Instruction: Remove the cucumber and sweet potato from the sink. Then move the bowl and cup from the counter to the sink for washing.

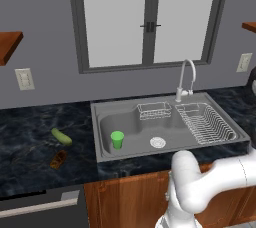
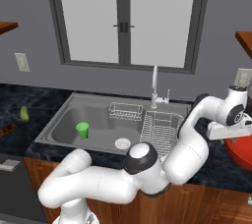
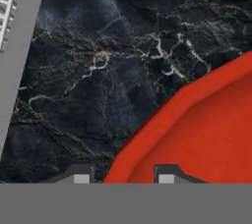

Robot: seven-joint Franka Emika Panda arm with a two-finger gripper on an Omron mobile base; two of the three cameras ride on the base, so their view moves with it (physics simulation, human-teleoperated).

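The red bowl (image 2: 242, 155) sits at the far right of the dark counter, right of the sink (image 2: 64, 125). My gripper (image 2: 232, 138) reaches down onto its near rim. In the hand view the bowl (image 3: 206, 129) lies at the lower right and my gripper (image 3: 123, 176) straddles the rim, one tip outside and one inside, still open. The green cup (image 1: 117, 139) stands upright in the basin of the sink (image 1: 130, 122). On the counter to the left of the sink lie the cucumber (image 1: 61, 136) and the sweet potato (image 1: 58, 159).
A wire basket (image 1: 154, 110) hangs at the sink's back and a wire dish rack (image 1: 205, 122) fills its right part. The curved faucet (image 1: 186, 77) rises behind them. A window is above, and wooden shelves jut out at both sides.
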